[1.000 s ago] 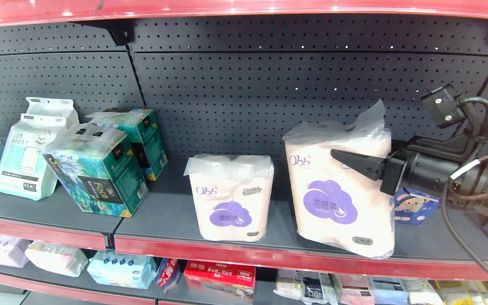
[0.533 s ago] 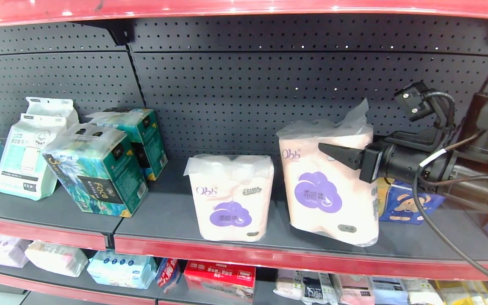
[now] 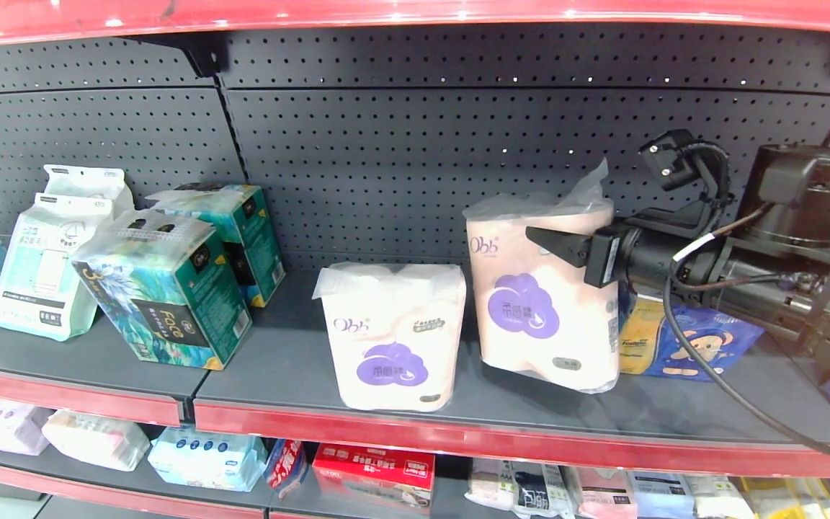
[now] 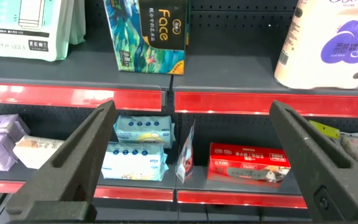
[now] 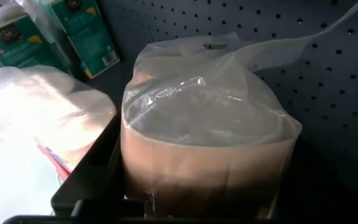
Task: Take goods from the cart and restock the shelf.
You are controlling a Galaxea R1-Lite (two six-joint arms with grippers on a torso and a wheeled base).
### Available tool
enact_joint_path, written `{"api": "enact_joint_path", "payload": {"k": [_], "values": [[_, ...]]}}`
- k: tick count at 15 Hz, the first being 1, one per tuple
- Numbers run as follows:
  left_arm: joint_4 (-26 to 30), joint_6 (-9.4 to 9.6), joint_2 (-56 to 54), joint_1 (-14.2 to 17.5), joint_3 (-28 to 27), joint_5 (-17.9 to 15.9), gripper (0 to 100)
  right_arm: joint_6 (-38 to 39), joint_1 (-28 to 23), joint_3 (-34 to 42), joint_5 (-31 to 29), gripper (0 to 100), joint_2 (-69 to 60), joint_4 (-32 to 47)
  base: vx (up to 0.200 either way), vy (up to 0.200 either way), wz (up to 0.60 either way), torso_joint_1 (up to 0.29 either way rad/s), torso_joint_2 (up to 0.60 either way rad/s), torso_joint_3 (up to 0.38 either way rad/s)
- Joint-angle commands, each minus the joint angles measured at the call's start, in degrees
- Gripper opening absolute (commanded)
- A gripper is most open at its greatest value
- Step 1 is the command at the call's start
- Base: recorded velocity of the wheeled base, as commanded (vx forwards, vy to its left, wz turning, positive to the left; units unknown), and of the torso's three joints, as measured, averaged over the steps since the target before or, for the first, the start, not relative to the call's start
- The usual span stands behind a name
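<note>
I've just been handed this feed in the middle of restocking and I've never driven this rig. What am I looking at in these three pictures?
It is a two-armed robot facing a store shelf. The wide picture comes from a camera on its head. The other two come from cameras on its wrists. In the head view the right claw reaches in from the right, clamped on a pink roll pack. The pack is tilted over the grey shelf; whether it touches the shelf is unclear. The right wrist view looks down on that pack's top. Beside it stands a second pink pack, with green boxes further left and a blue bag on its other side. The left wrist view shows the left claw open, holding nothing.
</note>
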Motion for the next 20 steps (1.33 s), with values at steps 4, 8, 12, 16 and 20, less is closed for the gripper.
{"api": "enact_joint_path", "payload": {"k": [4, 8, 12, 16, 20], "values": [[-0.01, -0.01, 0.07, 0.02, 0.0, 0.0, 100, -0.05, 0.28, -5.33, -1.59, 0, 4.25, 0.09, 0.0, 0.0, 0.0, 0.0, 0.0, 0.0], [-0.01, -0.01, 0.07, 0.02, 0.0, 0.0, 100, -0.05, -0.16, -6.12, -3.0, 0, 6.44, 0.0, 0.0, 0.0, 0.0, 0.0, 0.0, 0.0], [-0.01, -0.01, 0.07, 0.02, 0.0, 0.0, 100, -0.05, 0.1, -12.09, -5.02, 0, 10.14, 0.0, 0.0, 0.0, 0.0, 0.0, 0.0, 0.0], [-0.01, -0.01, 0.07, 0.02, 0.0, 0.0, 100, -0.05, 0.37, -13.85, -4.84, 0, 12.25, 0.0, 0.0, 0.0, 0.0, 0.0, 0.0, 0.0], [-0.01, -0.01, 0.07, 0.02, 0.0, 0.0, 100, 0.21, 0.37, -17.1, -4.49, 0, 15.76, -0.79, 0.0, 0.0, 0.0, 0.0, 0.0, 0.0]]}}
